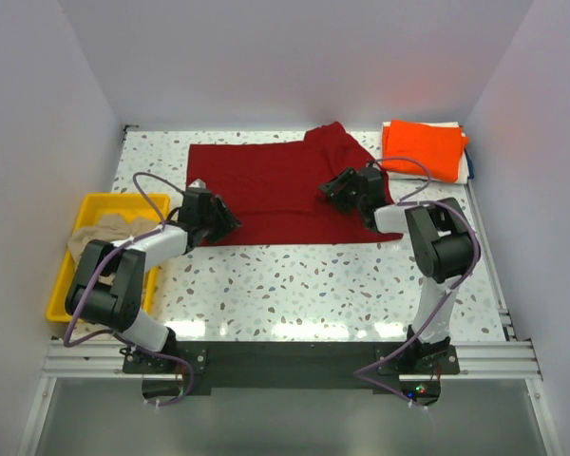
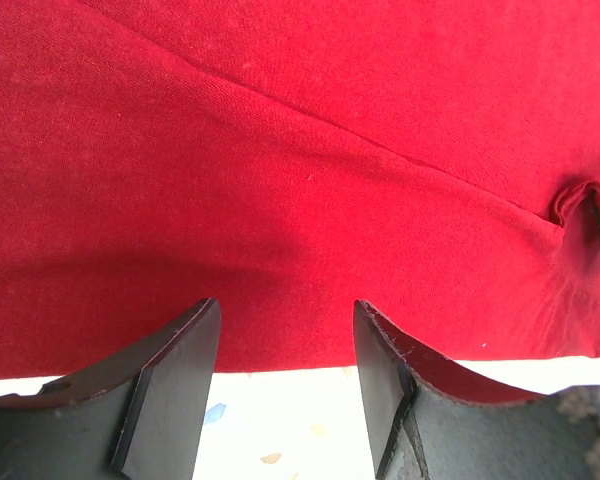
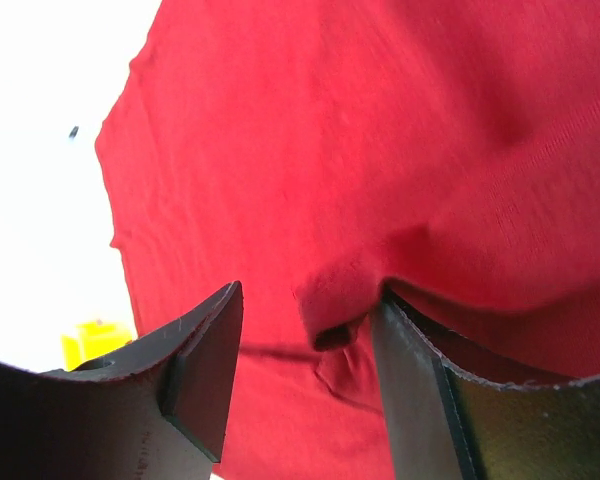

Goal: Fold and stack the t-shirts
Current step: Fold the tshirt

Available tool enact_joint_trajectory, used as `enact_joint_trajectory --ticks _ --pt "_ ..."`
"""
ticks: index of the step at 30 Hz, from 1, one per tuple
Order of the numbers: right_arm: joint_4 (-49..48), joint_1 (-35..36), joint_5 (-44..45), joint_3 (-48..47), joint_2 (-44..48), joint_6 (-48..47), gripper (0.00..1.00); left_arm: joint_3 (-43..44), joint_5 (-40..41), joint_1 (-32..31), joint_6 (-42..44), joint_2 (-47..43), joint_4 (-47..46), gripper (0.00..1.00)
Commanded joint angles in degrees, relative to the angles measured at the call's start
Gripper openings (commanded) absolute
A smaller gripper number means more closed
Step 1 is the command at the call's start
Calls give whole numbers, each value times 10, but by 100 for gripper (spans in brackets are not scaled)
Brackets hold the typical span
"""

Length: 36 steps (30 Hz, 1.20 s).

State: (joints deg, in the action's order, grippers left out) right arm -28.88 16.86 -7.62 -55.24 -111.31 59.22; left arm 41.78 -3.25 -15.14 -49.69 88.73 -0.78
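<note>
The dark red t-shirt (image 1: 275,185) lies spread on the table, its right part bunched up near the back. My left gripper (image 1: 220,220) is at the shirt's near left corner. In the left wrist view it (image 2: 285,345) is open, with the shirt's hem (image 2: 280,250) just ahead of the fingertips. My right gripper (image 1: 332,190) is over the shirt's right side. In the right wrist view it (image 3: 305,335) is open, and a small fold of red cloth (image 3: 340,300) hangs against the right finger. The orange t-shirt (image 1: 424,147) lies folded at the back right. The beige t-shirt (image 1: 104,231) lies crumpled in the tray.
A yellow plastic tray (image 1: 68,294) stands at the table's left edge. White walls close in the left, back and right sides. Speckled tabletop (image 1: 304,280) shows between the red shirt and the arm bases.
</note>
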Motion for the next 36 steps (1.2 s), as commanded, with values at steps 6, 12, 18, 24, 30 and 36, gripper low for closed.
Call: enact_joint_trajectory --ticks 6,12,18,24,30,36 --pt "75 2 37 -108 -29 -70 57 21 3 -2 19 8 -19 61" --pt "130 2 36 -180 -63 -112 57 23 1 -2 20 12 -18 61" --pt "186 2 47 -231 -80 -157 57 24 2 -3 20 12 -15 61" --pt "251 2 53 -266 -54 -211 58 25 5 -2 21 -5 -8 61" --pt "384 -5 87 -248 57 -249 58 27 91 -2 10 -72 81 62" --pt "455 -59 77 -113 226 -230 58 15 252 -2 -51 -145 204 59"
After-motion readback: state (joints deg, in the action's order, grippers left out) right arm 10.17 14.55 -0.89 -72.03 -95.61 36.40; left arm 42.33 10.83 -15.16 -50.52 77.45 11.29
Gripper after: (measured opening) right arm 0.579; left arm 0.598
